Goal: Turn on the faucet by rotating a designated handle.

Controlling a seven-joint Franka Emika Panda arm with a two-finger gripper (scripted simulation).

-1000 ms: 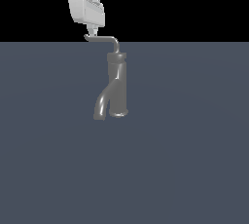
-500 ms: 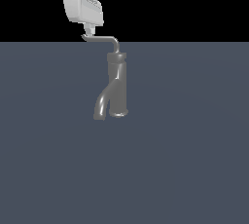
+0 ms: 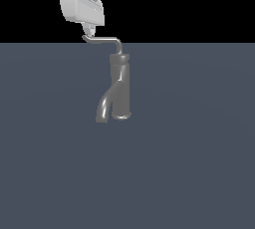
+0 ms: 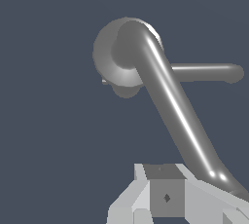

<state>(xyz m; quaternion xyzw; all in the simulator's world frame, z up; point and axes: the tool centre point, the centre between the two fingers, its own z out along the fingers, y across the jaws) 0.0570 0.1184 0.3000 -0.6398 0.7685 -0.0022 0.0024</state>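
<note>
The grey faucet [image 3: 121, 88] stands upright on the floor, its curved spout [image 3: 104, 106] branching down toward the exterior view's left. The thin bent handle [image 3: 102, 39] rises from its top and runs level toward that same left. My white gripper [image 3: 89, 28] hangs just above the handle's upturned tip and touches it. Seen from the wrist, the handle [image 4: 175, 106] runs from the faucet's round top [image 4: 109, 57] toward my gripper [image 4: 165, 198], and the spout [image 4: 209, 73] lies lower down. The fingers stand together with no gap and nothing between them, beside the handle's end.
A flat dark grey floor [image 3: 189, 163] surrounds the faucet on all sides. Black background sits behind the gripper above the horizon.
My gripper has drifted a little toward the exterior view's left, and the handle's tip has swung slightly the same way with it.
</note>
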